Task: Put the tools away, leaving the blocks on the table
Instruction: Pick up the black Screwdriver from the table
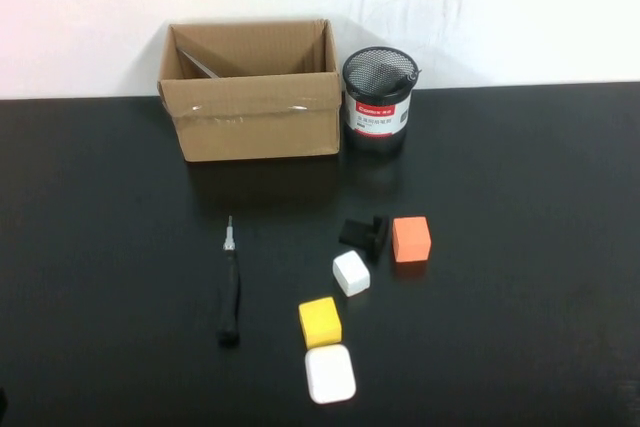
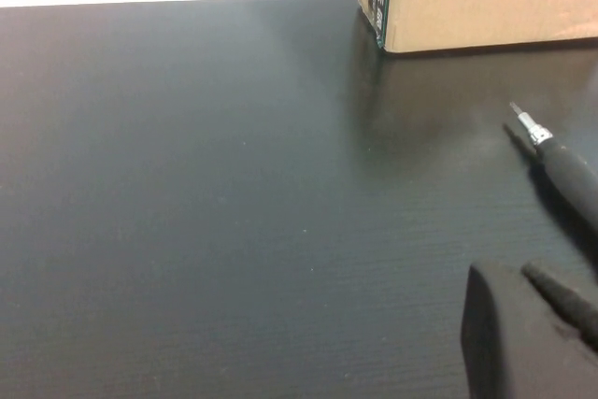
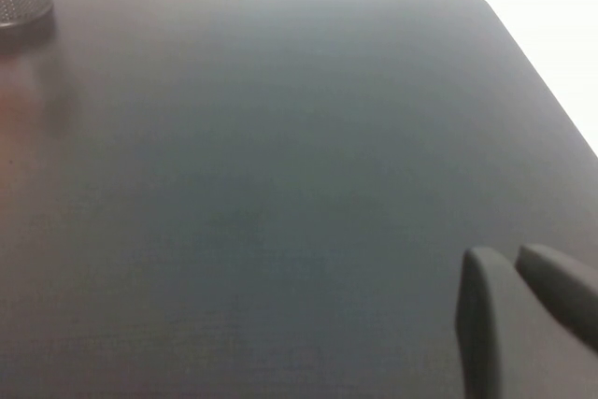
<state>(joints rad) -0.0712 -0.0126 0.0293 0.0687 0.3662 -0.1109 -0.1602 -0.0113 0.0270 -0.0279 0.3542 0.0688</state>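
The screwdriver (image 1: 229,292) lies flat on the black table (image 1: 520,247), tip toward the cardboard box (image 1: 252,107), well left of the white cube (image 1: 351,273), yellow cube (image 1: 320,322), orange cube (image 1: 411,239) and flat white square (image 1: 330,374). It looks light, rigid and prone to rolling; the thicker black handle seems the surest place to grip, across its width. The left pincer (image 2: 528,334) hangs well away from the handle, holding nothing; the right pincer (image 3: 523,315) sits over bare table. Both are shut.

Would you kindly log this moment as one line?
left gripper: shut, well away from black-handled screwdriver | right gripper: shut, parked | screwdriver on black table
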